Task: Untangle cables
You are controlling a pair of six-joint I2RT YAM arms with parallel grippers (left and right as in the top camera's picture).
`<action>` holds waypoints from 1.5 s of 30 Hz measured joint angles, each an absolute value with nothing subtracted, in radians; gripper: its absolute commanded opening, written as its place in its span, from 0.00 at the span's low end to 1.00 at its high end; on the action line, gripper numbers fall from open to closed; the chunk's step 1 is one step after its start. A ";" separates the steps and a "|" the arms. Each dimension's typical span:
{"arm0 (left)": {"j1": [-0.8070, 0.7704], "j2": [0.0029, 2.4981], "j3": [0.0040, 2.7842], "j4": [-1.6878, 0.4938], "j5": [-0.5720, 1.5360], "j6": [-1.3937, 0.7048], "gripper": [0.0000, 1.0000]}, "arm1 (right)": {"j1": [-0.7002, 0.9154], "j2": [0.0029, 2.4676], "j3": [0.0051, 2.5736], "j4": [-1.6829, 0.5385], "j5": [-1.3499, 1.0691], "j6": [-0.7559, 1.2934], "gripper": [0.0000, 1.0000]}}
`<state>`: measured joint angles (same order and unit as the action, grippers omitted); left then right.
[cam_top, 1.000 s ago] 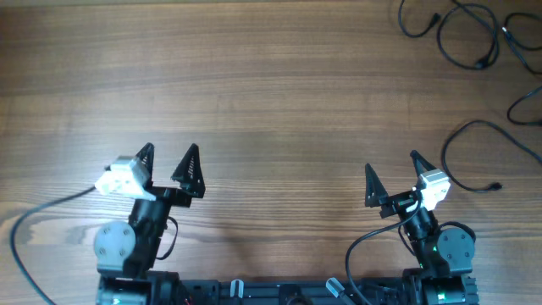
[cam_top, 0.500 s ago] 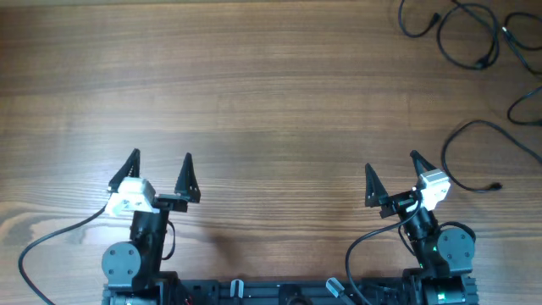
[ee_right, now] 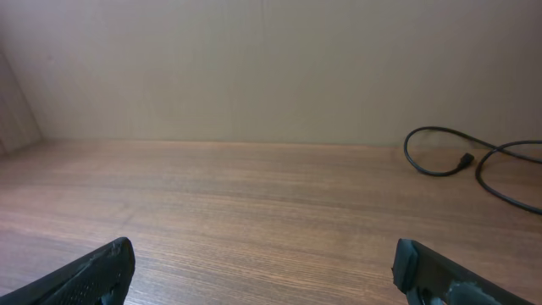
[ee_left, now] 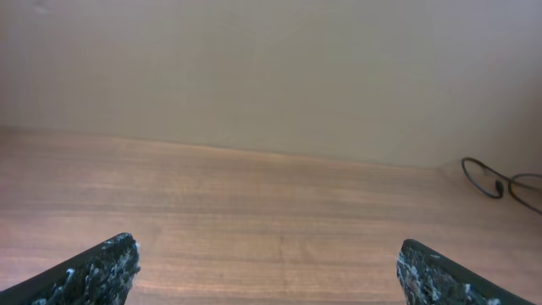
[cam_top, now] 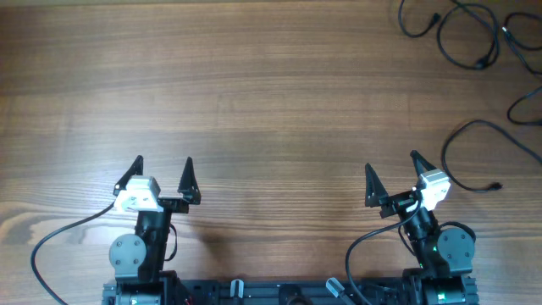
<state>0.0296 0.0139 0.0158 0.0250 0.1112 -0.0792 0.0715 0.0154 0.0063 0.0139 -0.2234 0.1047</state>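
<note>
Thin black cables (cam_top: 464, 34) lie as loose loops in the far right corner of the wooden table. One strand with a small plug end (cam_top: 474, 161) curves just right of my right gripper. The loops also show far off in the right wrist view (ee_right: 457, 161) and at the right edge of the left wrist view (ee_left: 500, 182). My left gripper (cam_top: 163, 167) is open and empty near the front left; its fingertips show in the left wrist view (ee_left: 267, 263). My right gripper (cam_top: 392, 169) is open and empty near the front right; its fingertips show in the right wrist view (ee_right: 262, 258).
The wooden table (cam_top: 271, 102) stretches bare between the grippers and the cable corner. A thicker black arm wire (cam_top: 59, 233) loops off the left arm at the front left. A plain beige wall (ee_right: 254, 59) stands beyond the table's far edge.
My left gripper has swung from pointing right-forward to pointing straight ahead and shifted slightly. The right arm and the cables have not moved.
</note>
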 measured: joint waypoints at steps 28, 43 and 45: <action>0.030 0.014 0.010 -0.061 0.118 -0.079 1.00 | 0.072 0.015 0.006 0.014 -0.223 0.105 1.00; 0.030 0.014 0.010 -0.061 0.118 -0.079 1.00 | 0.072 0.015 0.006 0.014 -0.223 0.105 1.00; 0.030 0.014 0.010 -0.061 0.118 -0.079 1.00 | 0.072 0.015 0.006 0.014 -0.223 0.105 1.00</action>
